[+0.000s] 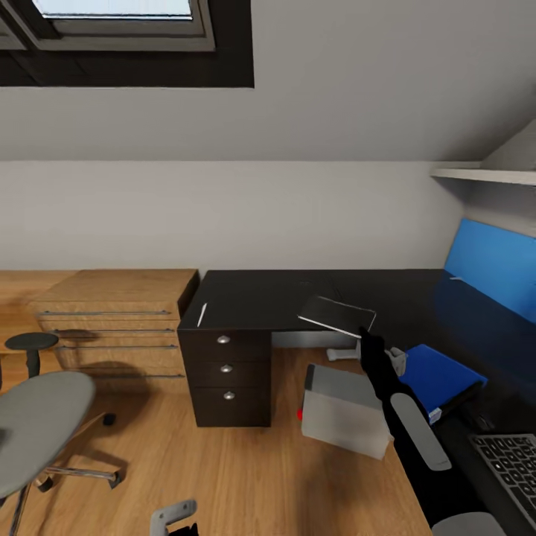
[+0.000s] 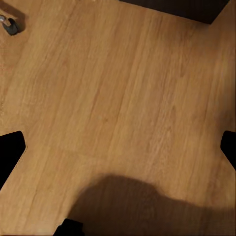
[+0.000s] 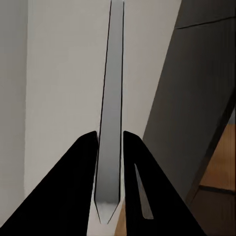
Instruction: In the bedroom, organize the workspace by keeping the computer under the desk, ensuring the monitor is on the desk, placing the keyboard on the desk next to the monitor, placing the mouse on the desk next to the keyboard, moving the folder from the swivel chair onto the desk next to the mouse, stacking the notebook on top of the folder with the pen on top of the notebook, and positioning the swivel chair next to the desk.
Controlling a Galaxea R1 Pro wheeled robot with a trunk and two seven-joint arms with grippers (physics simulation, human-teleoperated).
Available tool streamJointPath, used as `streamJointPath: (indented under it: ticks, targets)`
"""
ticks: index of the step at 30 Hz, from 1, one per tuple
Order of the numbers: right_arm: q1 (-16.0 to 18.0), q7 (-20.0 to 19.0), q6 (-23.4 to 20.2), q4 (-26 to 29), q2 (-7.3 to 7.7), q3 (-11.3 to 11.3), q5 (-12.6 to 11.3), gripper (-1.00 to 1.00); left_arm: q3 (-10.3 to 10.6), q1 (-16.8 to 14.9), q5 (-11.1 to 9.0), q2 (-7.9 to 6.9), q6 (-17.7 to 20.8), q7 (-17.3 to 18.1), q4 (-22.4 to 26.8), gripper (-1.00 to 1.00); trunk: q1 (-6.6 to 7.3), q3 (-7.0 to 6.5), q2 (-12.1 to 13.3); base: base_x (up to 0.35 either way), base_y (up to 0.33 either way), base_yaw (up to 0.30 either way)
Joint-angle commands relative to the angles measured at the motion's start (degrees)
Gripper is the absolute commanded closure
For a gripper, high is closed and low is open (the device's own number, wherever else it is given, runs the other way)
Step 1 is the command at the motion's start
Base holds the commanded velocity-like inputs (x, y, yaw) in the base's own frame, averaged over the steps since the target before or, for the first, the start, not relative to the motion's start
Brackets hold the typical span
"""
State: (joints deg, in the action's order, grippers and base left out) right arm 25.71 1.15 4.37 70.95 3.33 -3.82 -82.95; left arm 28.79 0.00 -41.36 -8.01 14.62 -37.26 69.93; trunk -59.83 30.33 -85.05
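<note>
The left gripper [image 2: 118,150] is spread wide and empty over the wooden floor. On the matte black desk [image 1: 283,294], the keyboard [image 1: 514,461] and the glossy blue folder [image 1: 439,376] are already laid. The thin, flat notebook [image 1: 336,315] is pinched edgewise by the right gripper [image 3: 109,133] above the desk and is not yet stacked. The slim white pen [image 1: 202,314] is left at the desk's far end.

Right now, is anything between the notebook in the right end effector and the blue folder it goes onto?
Nothing visible. The right end effector holds the notebook in the air over the desk, and the folder lies on the desk nearby with its blue top bare.
</note>
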Motion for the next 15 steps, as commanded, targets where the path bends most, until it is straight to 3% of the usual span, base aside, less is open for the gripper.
streamJointPath:
  ticks: [1, 5, 15]
  targets:
    - [0.0, 0.2, 0.5, 0.0, 0.08, -0.1, -0.6, 1.00, -0.4, 0.0, -0.3, -0.03, 0.2, -0.4, 0.1, -1.00, 0.00, 0.10, 0.0, -0.027, -0.007, -0.173]
    - [0.0, 1.6, 2.4, -0.1, 0.10, 1.2, -0.6, 1.00, -2.3, 0.0, -0.2, 0.00, 0.2, -0.4, 0.1, -1.00, 0.00, 0.35, 0.0, -0.010, -0.003, -0.191]
    - [0.0, 4.7, 5.5, -0.3, 0.20, 1.9, -0.6, 1.00, -2.8, 0.0, -0.2, 0.01, 0.1, -0.4, -0.8, -1.00, 0.00, 0.96, 0.0, -0.001, 0.000, -0.208]
